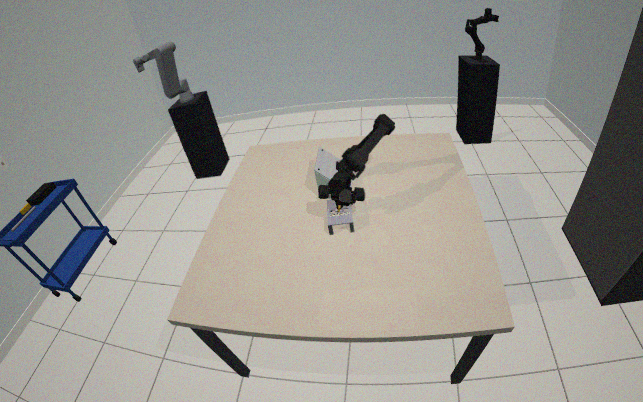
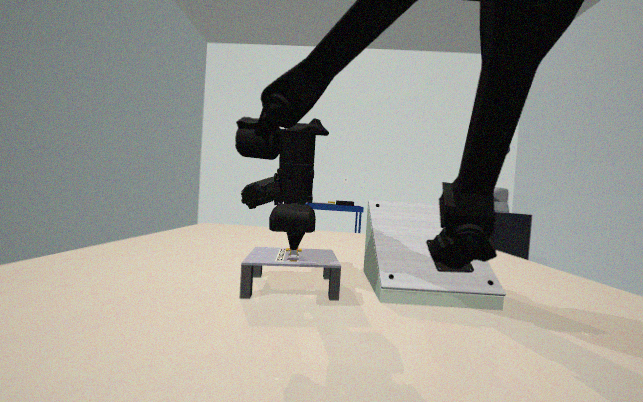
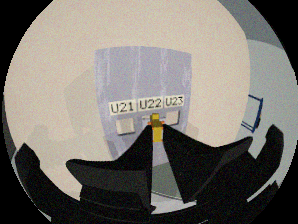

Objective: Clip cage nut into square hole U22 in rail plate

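black hand (image 1: 339, 205) (image 2: 294, 249) (image 3: 156, 128) gripping yellow cage nut (image 1: 339, 207) (image 2: 293, 250) (image 3: 157, 134), at U22 on rail plate (image 1: 340, 219) (image 2: 254, 257) (image 3: 142, 72)

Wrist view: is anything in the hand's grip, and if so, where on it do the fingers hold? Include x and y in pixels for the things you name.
The hand (image 1: 339, 206) (image 2: 294, 249) (image 3: 156, 128) holds the yellow cage nut (image 3: 157, 134); the fingertips pinch its upper part, though exactly which part is too small to tell.
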Robot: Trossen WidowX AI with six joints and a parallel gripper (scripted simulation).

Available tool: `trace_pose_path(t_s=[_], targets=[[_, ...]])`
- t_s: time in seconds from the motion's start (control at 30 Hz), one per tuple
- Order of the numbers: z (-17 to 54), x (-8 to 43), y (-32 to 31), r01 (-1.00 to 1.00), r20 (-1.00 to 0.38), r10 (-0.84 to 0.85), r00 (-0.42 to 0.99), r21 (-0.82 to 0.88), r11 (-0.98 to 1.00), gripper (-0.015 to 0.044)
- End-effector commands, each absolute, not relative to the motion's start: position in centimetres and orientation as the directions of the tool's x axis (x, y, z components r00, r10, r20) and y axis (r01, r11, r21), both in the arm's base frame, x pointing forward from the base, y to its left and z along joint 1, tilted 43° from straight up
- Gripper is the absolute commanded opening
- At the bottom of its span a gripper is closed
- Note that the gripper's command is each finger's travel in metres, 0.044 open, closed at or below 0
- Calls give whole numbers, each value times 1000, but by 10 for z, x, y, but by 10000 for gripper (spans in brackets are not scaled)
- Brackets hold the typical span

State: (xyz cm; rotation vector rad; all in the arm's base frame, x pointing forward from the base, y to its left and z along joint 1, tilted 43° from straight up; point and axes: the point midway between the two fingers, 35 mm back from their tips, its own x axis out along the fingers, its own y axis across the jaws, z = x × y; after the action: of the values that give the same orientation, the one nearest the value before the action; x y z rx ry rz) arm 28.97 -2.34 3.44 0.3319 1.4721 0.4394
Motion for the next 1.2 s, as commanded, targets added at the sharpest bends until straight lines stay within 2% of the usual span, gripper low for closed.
trace_pose_path(t_s=[0.0,1.17], targets=[[35,290,-24,-78,-882,469,47,465,882,23],[36,290,-21,-75,-905,423,51,419,905,23]])
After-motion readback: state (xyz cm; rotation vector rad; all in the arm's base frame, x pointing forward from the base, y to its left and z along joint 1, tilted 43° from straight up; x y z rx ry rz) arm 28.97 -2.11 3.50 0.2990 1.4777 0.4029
